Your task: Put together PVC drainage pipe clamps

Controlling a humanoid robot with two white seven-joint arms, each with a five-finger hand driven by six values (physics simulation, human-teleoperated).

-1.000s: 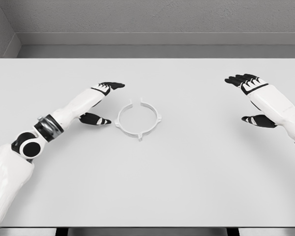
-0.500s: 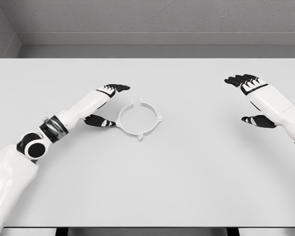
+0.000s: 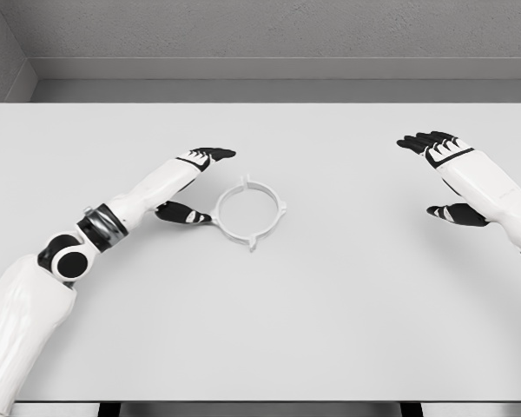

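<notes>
White plastic clamp ring (image 3: 249, 211) lying flat on the pale grey table (image 3: 330, 304), a little left of the table's middle, small tabs sticking out around its rim and its two ends meeting at its far side. Left hand (image 3: 194, 184) right beside that ring, on its left: black fingers stretched out above the ring's far-left edge, thumb low at the near-left edge and seemingly touching the rim (contact hard to confirm from this angle). Spread wide, then, bracketing the ring but not closed on it, nothing pinched. Right hand (image 3: 443, 178) well off to the right of the ring, hovering over bare table, fingers extended and thumb apart, holding nothing either. No pipe, no second clamp half, no fastener anywhere near the ring. So, by the look of it, very early days: no grasp made, ring not lifted, only the ring's far ends brought together. Probably the reach-and-grip step in hand, with the rest of the assembling left to do.
</notes>
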